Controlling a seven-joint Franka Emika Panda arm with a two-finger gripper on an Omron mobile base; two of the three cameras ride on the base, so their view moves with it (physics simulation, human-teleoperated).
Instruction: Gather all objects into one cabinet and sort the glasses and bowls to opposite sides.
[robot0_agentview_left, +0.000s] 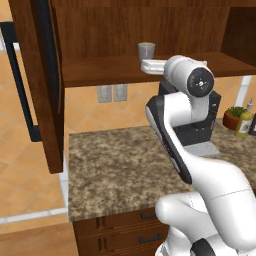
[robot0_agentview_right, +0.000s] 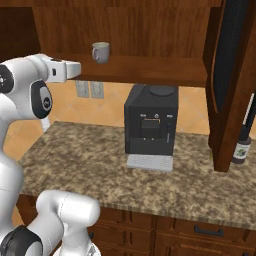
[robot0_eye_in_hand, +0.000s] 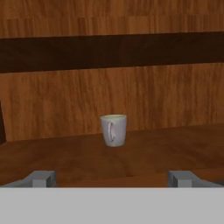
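Grey mug (robot0_eye_in_hand: 114, 129) upright on shelf (robot0_eye_in_hand: 144, 153); gripper (robot0_eye_in_hand: 112, 178) apparently open, apart.

Ahead of the wide-set grey fingertips (robot0_eye_in_hand: 43, 178), between them: a plain pale grey mug (robot0_eye_in_hand: 114, 130) with a lighter cream-grey inside, on a warm reddish-brown wood-grained shelf (robot0_eye_in_hand: 175, 148) backed by streaked brown panelling crossed by one near-black band. Below and beyond the jaws: a speckled brown, tan and black granite counter (robot0_agentview_right: 200, 185), a matte black coffee machine (robot0_agentview_right: 150, 120) with a light grey drip tray, and orange-tan wall tiles carrying grey outlets (robot0_agentview_right: 89, 89).
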